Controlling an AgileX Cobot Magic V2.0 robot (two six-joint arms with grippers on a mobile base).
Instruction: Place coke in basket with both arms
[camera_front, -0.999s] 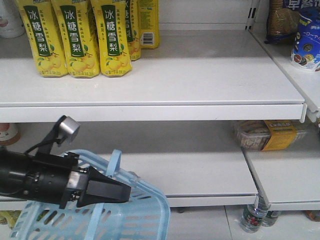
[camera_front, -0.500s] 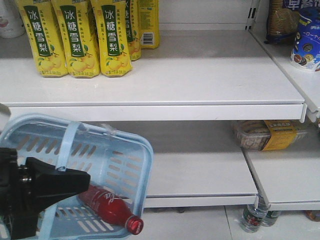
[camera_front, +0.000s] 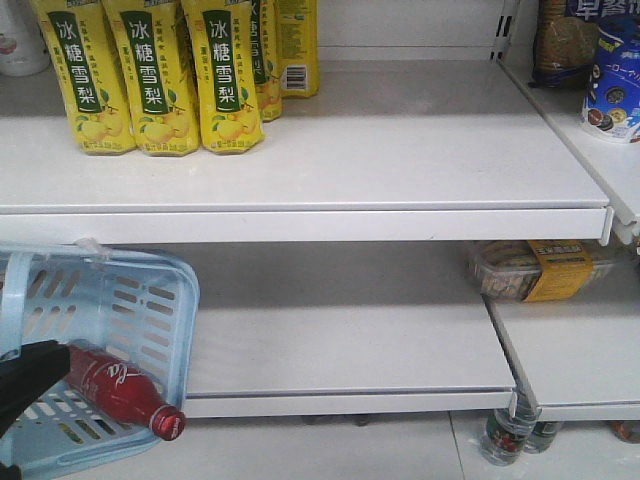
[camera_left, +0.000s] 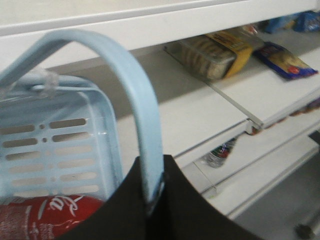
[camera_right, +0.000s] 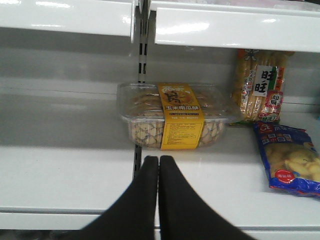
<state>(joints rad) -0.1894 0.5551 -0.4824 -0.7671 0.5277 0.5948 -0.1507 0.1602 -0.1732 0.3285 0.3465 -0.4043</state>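
Before white shelves (camera_front: 300, 180), basket (camera_front: 150, 300) now farther left, coke (camera_front: 120, 385) inside.

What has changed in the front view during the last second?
The basket, carried by its handle in the left end effector, has moved left and tipped, so the coke lying inside now shows. The yellow drink cartons and the snack box on the shelves stayed put.

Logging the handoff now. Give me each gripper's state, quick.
Left gripper: shut on the basket handle.
Right gripper: shut, holding nothing.
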